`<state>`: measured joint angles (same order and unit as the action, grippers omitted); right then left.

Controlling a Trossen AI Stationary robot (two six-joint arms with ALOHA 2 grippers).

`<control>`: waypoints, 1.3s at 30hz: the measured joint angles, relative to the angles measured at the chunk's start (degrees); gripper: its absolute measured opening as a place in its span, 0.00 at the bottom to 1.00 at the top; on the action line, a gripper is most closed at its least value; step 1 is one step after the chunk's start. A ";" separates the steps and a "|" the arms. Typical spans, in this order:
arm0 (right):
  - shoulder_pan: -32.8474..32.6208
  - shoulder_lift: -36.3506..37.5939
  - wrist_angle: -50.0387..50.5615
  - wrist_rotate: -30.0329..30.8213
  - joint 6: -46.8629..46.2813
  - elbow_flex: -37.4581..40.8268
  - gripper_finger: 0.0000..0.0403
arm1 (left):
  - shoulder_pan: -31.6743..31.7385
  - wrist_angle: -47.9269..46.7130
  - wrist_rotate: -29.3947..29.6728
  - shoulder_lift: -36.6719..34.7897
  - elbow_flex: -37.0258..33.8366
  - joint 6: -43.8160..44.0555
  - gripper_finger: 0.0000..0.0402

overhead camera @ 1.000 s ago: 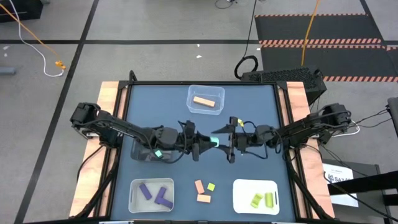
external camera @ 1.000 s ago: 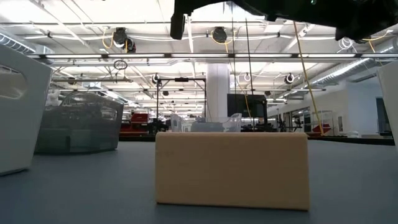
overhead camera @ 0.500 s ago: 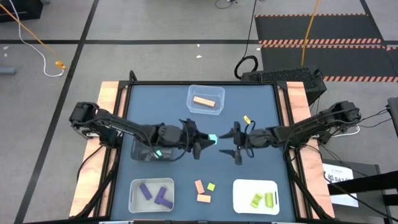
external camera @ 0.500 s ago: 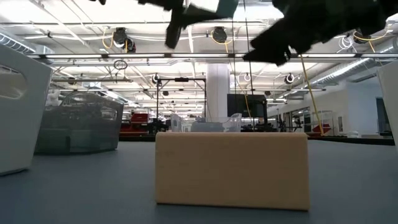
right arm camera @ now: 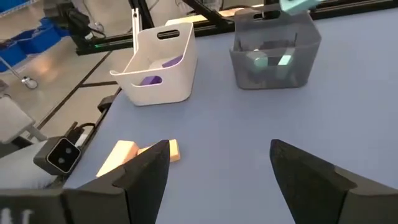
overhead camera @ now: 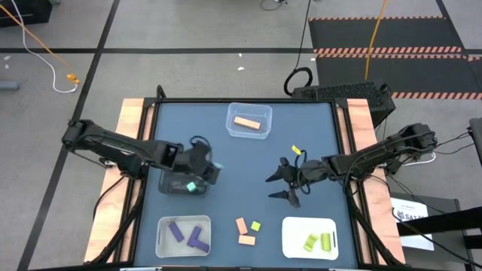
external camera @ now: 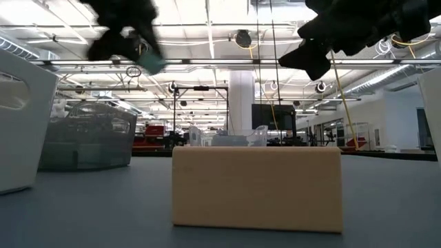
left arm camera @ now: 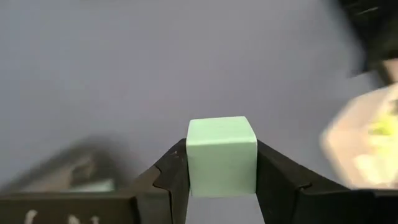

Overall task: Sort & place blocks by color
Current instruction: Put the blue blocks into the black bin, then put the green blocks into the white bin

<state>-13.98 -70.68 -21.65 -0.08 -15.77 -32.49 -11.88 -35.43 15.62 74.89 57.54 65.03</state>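
While left end effector (left arm camera: 222, 180) pinches teal cube (left arm camera: 221, 155) — right end effector (overhead camera: 282, 186) gapes.

Your left hand (left arm camera: 221, 180) pinches a pale teal cube (left arm camera: 221, 155) squarely between its fingers; orange blocks (right arm camera: 134, 152) lie just ahead of your right hand (right arm camera: 217, 171).

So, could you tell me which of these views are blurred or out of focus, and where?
Left wrist view: the teal cube between the left gripper's fingers is sharp, the table behind it smeared. Low view: the left gripper overhead is a dark smear, while the pale orange block is crisp. Right wrist view: only the teal cube at the top edge is soft. High view: sharp except for the left gripper.
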 joint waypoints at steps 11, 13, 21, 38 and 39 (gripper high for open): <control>-0.02 -5.72 -2.32 -0.04 0.12 0.03 0.67 | -3.28 -26.33 0.03 -0.87 -0.08 18.72 0.34; -0.02 -7.32 -4.78 -0.04 0.14 0.04 0.67 | -3.75 -26.26 -0.15 -0.93 -0.07 18.69 0.37; -1.46 -12.58 -11.93 -0.13 3.05 -1.64 0.67 | -4.93 -26.26 0.24 -0.87 -0.07 19.31 0.51; -6.44 -22.83 6.03 0.22 9.61 -17.50 0.67 | -9.61 -19.64 6.69 -0.87 -0.04 22.08 0.53; -6.76 -23.79 6.05 0.22 9.83 -17.55 0.67 | -9.82 -19.66 6.86 -0.87 -0.04 22.08 0.53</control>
<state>-20.74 -94.47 -15.60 0.14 -5.94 -50.04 -21.70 -55.09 22.48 74.02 57.49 87.11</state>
